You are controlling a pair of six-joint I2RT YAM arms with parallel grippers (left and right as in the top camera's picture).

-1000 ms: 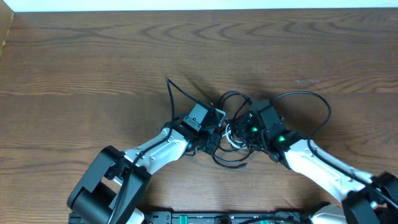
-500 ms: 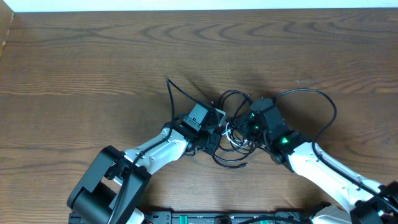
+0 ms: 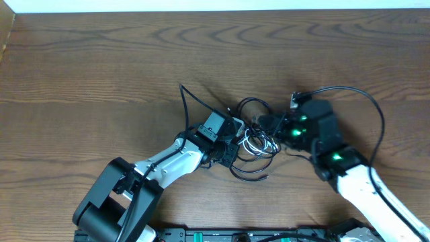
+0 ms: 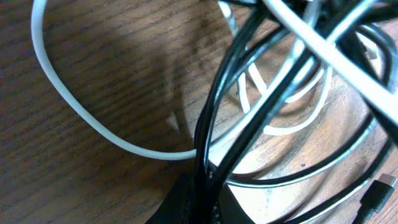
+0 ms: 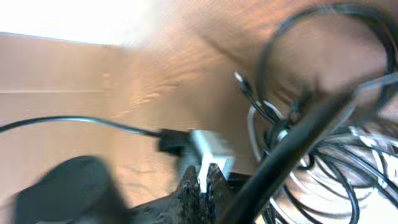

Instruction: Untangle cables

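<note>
Wooden table: cables gripped in left end effector.

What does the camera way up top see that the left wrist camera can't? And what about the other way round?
Only the overhead view shows the whole picture: the left arm and the right arm meeting at the tangle, and one black cable end poking out toward the far side.

Only the left wrist view shows, up close, black cables bunching together into the left hand, and a small plug in the corner.

Both show the white cable looped among black ones on the wooden table.
</note>
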